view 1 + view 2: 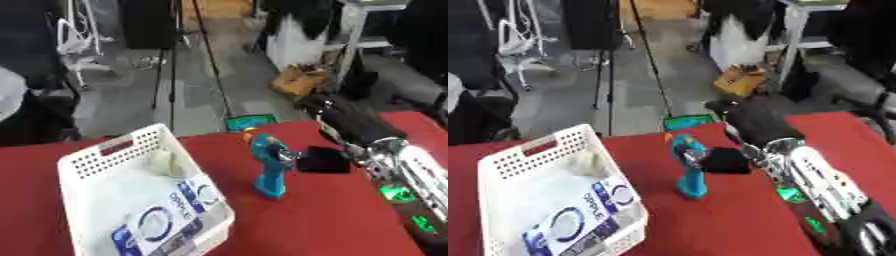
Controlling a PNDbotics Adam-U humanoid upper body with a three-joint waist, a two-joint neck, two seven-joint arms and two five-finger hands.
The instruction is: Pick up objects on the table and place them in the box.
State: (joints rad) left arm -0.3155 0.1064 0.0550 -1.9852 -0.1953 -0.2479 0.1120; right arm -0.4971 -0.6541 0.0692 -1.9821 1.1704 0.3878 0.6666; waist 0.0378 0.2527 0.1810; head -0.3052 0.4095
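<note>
Now the right hand point(322, 160) is at the teal toy point(269, 167), upright on the red table point(332, 220) beside the white basket point(96, 160); its fingers unreadable. Pickup step, likely; next lift into basket.

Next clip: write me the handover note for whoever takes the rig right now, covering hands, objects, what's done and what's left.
Right hand: at the teal toy drill, which stands upright on the red table beside the basket; whether its fingers have closed on it cannot be told.
Left hand: not in view.
Done: white basket already holds a blue-and-white packet and a pale object.
Left: get the drill into the basket.
</note>
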